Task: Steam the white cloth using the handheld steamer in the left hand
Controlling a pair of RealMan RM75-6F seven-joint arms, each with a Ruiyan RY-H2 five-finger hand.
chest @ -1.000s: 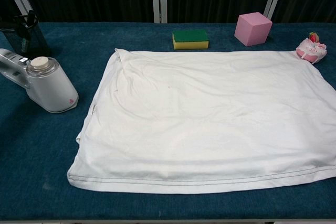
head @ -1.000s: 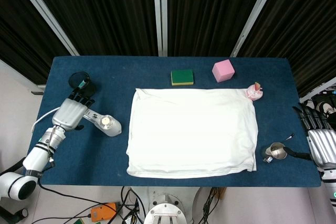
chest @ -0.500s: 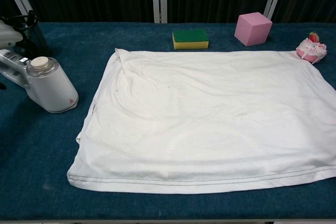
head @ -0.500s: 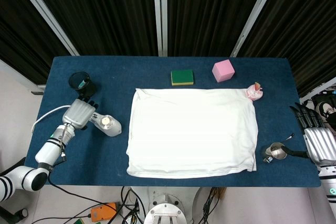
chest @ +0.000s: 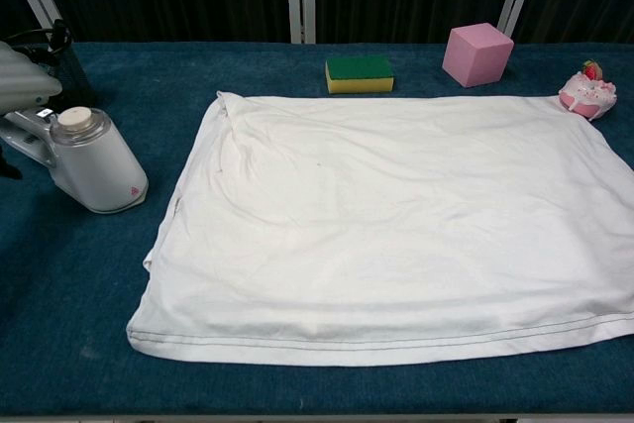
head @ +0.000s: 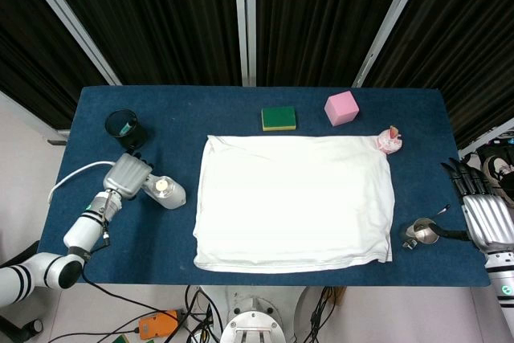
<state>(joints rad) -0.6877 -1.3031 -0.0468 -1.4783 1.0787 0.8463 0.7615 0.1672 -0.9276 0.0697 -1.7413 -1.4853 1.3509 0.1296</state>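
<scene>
Since the left hand [head: 128, 174] sits over the rear handle of the handheld steamer [head: 163, 190] while the steamer's body stands on the blue table [head: 241, 106], the main risk I judge is a poor grasp: if the fingers wrap only part of the handle, the heavy front end with its round cap could tip or swing down when lifted, and the unit could slide off toward the near left edge. A white cord [head: 76, 174] trails from that side toward the table's left edge, and it could snag or pull the steamer off line during a sweep. Another hazard is dragging the nozzle across the white cloth [head: 294, 202], which lies flat in the middle of the table, just right of the steamer with a strip of bare table between them; a low pass could bunch its left edge, which is already slightly folded at the far left corner. How far the left hand's fingers are closed cannot be told: the head view shows only the back of the hand over the handle, and the chest view catches just a pale edge of it at the left border. Well away at the near right, the right hand [head: 482, 214] rests with its fingers stretched out and apart, holding nothing, close beside a small metal cup [head: 424, 232] but, as far as I can see, not gripping it.
</scene>
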